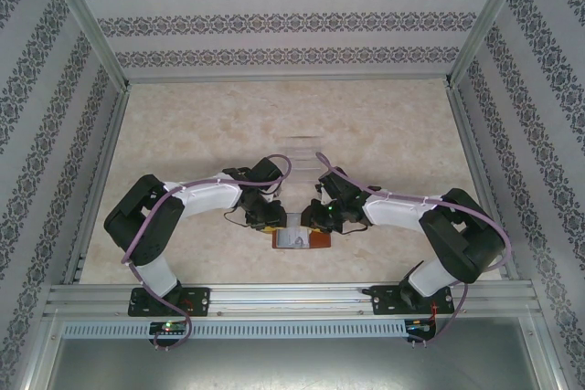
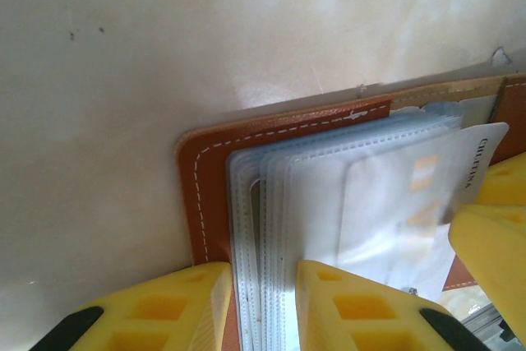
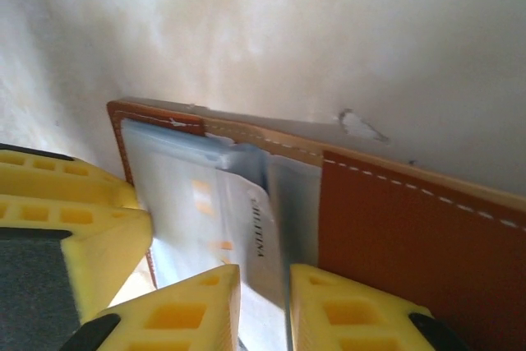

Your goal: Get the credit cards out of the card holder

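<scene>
Left jaws clamping card holder (image 2: 205, 195) edge

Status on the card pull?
Left gripper shut on sleeves of card holder. Right gripper astride protruding credit card, grip unconfirmed. No obstruction seen.

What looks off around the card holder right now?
One credit card sits skewed, partly out of the clear sleeves of the card holder, and the sleeves fan out instead of lying flush. The table has a small chipped mark beside the holder's stitched edge. Nothing spilled.
</scene>
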Motion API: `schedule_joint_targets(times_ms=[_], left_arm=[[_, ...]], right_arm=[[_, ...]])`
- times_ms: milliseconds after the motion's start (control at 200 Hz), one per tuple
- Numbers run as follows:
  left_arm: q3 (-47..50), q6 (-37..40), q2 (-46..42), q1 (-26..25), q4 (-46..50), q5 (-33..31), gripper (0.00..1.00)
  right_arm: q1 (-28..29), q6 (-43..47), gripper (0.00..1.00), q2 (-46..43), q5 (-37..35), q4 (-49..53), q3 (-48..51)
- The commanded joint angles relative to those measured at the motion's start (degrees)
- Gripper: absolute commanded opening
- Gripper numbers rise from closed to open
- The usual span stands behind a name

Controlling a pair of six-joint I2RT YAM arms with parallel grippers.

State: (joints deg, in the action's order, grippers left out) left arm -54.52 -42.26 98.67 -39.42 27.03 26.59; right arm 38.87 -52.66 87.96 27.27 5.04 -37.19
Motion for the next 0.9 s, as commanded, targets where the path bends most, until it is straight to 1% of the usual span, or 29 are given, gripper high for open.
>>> schedule_joint_targets(times_ms=[0,330,625,894], left_arm=[[1.8,1.4,4.0,-0.8,3.8,-4.0,0.30],[1.7,1.3,3.5,-0.8,4.0,-4.3,0.29],[1.9,1.4,3.5,-0.8,4.0,-4.4,0.29],[2.1,1.3,3.4,-0.8,3.9,-4.4,0.29]], right_arm=[[0.3,-0.9,0.23,0.5,1.7,-2.7,0.8],[0.1,-0.2,0.14,-0.2,0.7,-1.3,0.9],[-0.9,1.7,0.14,-3.1,-1.6,2.2,1.7],[-2.8,4.0,0.13,-6.7,-3.8,8.0,2.2]])
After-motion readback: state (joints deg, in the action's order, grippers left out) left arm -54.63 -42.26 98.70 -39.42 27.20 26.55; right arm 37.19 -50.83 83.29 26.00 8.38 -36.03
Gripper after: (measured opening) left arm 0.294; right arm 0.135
